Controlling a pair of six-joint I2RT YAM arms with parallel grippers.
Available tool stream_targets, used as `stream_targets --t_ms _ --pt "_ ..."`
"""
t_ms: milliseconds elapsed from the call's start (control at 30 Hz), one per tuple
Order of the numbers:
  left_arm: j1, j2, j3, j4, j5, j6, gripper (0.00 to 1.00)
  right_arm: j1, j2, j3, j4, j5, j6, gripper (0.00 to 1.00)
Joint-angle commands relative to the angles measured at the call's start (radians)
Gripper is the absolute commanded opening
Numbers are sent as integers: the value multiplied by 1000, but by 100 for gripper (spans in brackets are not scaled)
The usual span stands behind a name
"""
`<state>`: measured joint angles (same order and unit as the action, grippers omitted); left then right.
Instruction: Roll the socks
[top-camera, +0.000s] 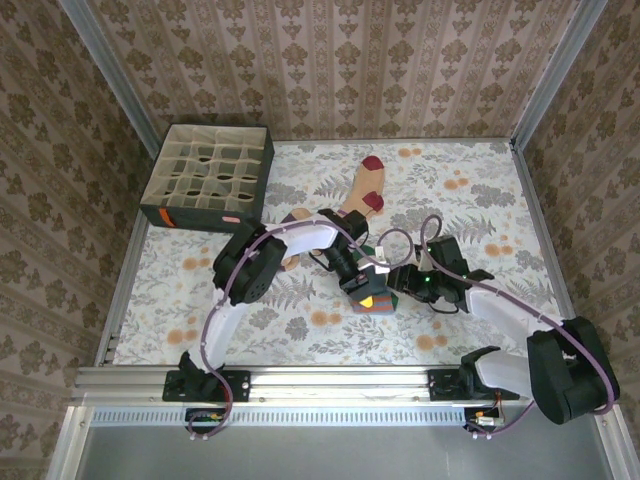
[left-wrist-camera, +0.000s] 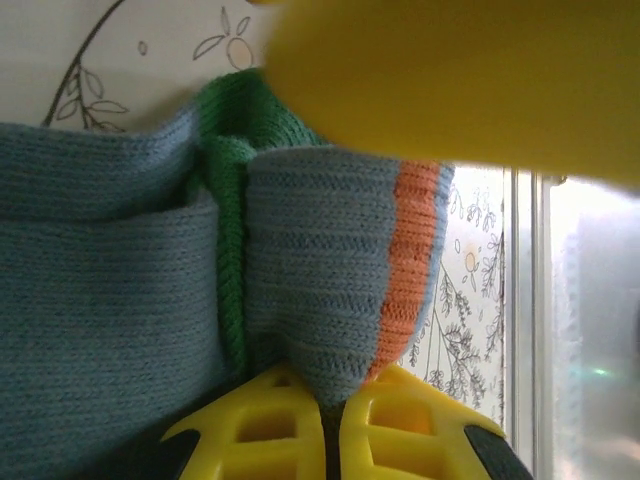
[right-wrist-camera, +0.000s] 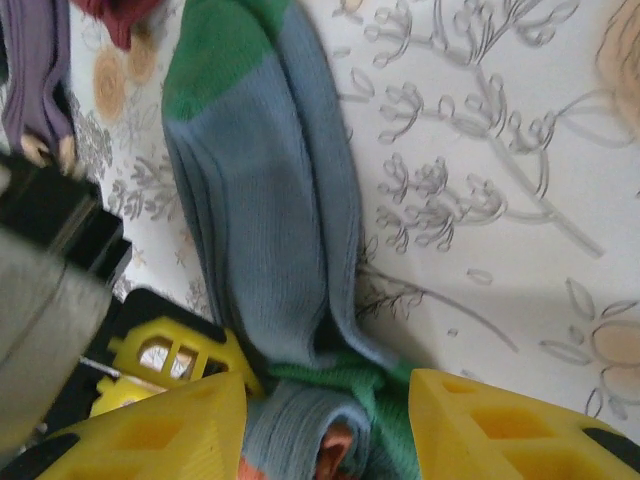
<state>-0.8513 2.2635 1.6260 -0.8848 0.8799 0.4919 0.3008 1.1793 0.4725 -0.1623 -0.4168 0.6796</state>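
The left arm is bent at the elbow and is stretched across to the middle of the surface (top-camera: 470, 200). The left end effector (top-camera: 362, 290) is held low there. Its yellow fingers (left-wrist-camera: 270, 430) are pressed together, and a fold of the blue-grey sock (right-wrist-camera: 270, 180) is pinched between them. The orange cuff and a strip of the green heel are seen bunched up right at that pinch.

The right arm is reached in from the other side, and its forearm is laid low and pointed to the left. The right end effector (right-wrist-camera: 325, 420) is held close to the left one, so the two are almost met. Its yellow fingers (right-wrist-camera: 480, 420) are kept apart, with one on each side of the folded end of the blue-grey sock. It cannot be told if the sock is touched by them.

The rest of the blue-grey sock is laid flat on the surface, with its green toe pointed away.

The peach sock (top-camera: 365, 190) is laid farther back on the surface, and the purple sock (right-wrist-camera: 35, 70) is seen near it. A dark box (top-camera: 210, 175) with many little pockets is set in the far left corner.
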Motion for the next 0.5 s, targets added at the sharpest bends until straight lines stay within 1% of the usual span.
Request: stream_targets --t_ms 0,200,267,333,467 --pt "8 87 8 -22 -114 -74 0 44 -5 3 5 17 17 43" --pt "21 88 -8 19 -120 -132 0 80 63 -6 31 31 26 43" --pt "24 86 -13 31 -123 -143 0 89 83 -2 31 40 25 41" --pt "25 85 -14 41 -126 -151 0 95 112 3 33 44 19 36" --pt "25 66 -31 74 -150 -157 0 106 181 29 0 78 7 20"
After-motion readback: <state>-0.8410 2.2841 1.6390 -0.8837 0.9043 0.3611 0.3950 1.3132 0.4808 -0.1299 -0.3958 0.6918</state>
